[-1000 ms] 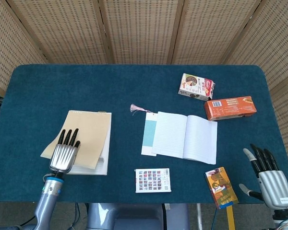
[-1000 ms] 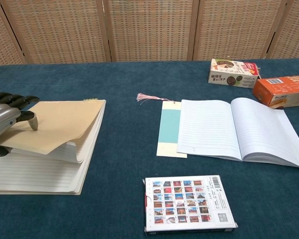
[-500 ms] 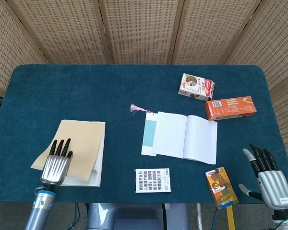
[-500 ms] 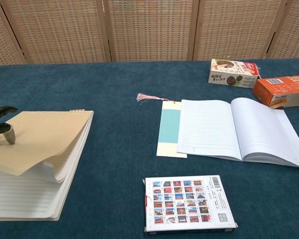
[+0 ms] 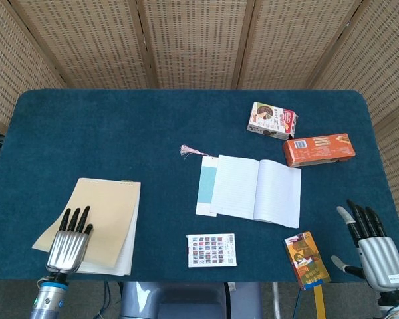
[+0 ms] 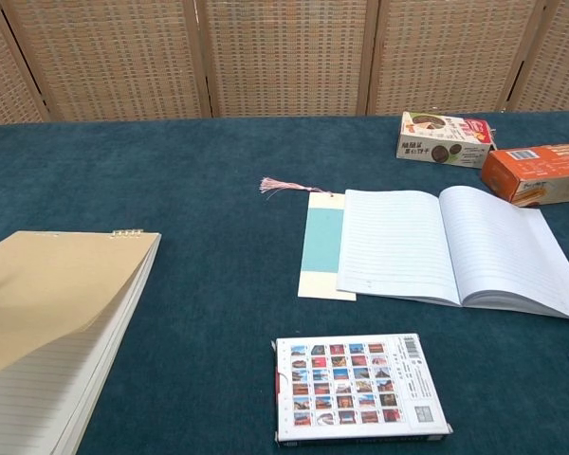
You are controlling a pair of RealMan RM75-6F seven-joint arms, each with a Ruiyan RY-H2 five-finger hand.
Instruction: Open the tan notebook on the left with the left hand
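The tan notebook (image 5: 103,216) lies at the table's front left corner, its top binding (image 6: 125,232) pointing away from me. Its tan cover (image 6: 47,294) is raised and skewed to the left, baring lined pages (image 6: 38,408) below. My left hand (image 5: 69,240) holds the cover at its near left edge, with its dark fingers stretched across the top of it. The chest view shows only a sliver of that hand at the left border. My right hand (image 5: 376,247) stands at the front right, holding nothing, its fingers apart.
An open lined notebook (image 5: 256,189) with a teal bookmark (image 5: 207,185) lies mid-table. A picture-grid box (image 5: 212,250) sits in front of it. An orange box (image 5: 318,149) and a cookie box (image 5: 271,120) are at the back right. A small colourful book (image 5: 306,259) is near my right hand.
My left hand has drawn back toward the front left edge, dragging the whole notebook with it. The cover stays lifted and skewed.
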